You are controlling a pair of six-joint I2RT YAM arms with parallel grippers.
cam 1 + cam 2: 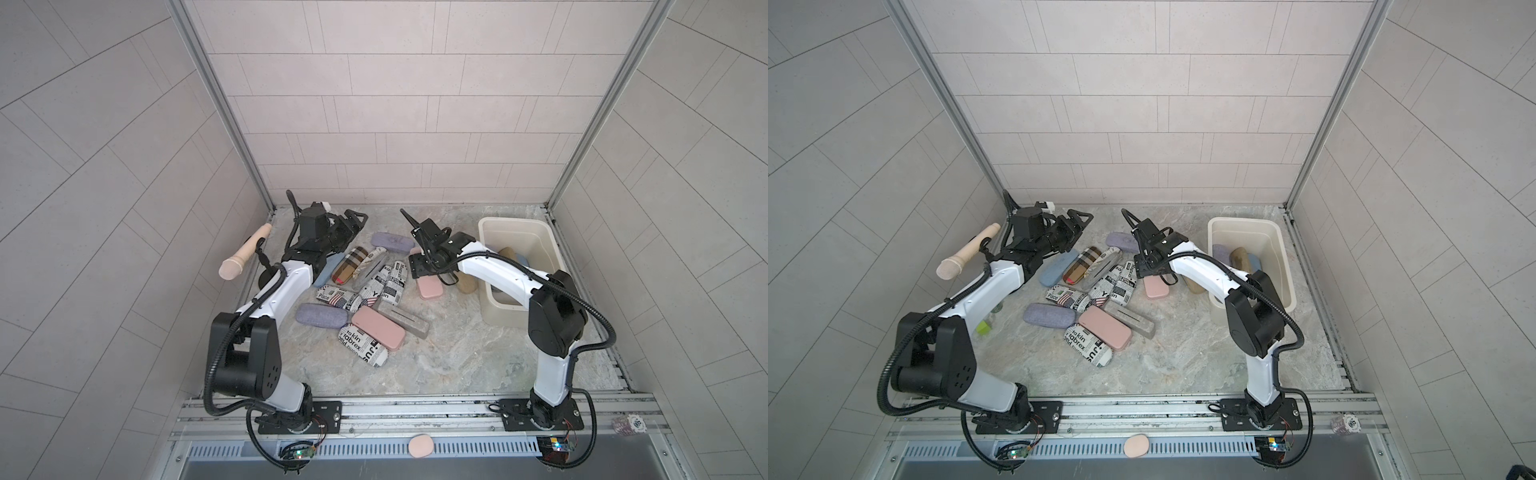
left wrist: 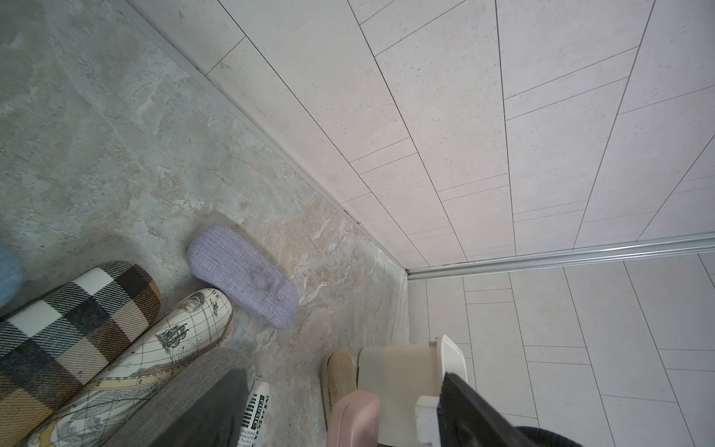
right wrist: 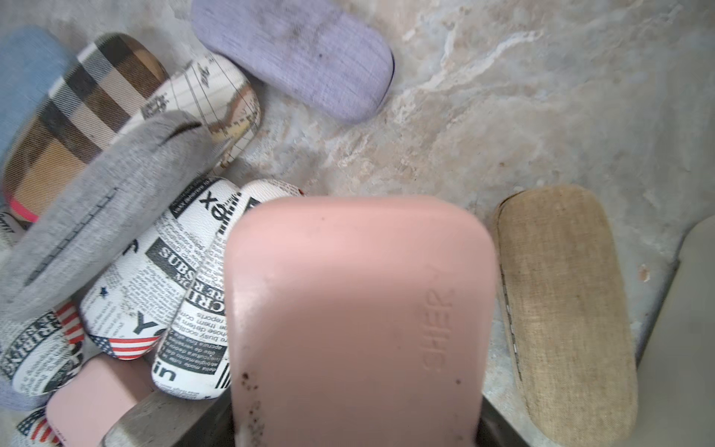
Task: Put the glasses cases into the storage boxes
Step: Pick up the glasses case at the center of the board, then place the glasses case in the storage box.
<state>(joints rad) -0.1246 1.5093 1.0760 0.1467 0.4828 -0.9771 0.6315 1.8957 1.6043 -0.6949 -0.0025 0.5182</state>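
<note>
With your right hand [image 1: 419,270] clamped round the pink case [image 3: 360,309], lift it well clear before swinging over the storage box [image 1: 515,221] rim.

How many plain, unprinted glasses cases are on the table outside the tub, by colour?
Pink cases: 2
Lavender cases: 2
Grey cases: 2
Light blue case: 1
Tan case: 1
Total: 8

A heap of glasses cases [image 1: 361,299] lies left of the storage box [image 1: 519,237], with more cases [image 1: 508,252] inside it.
</note>
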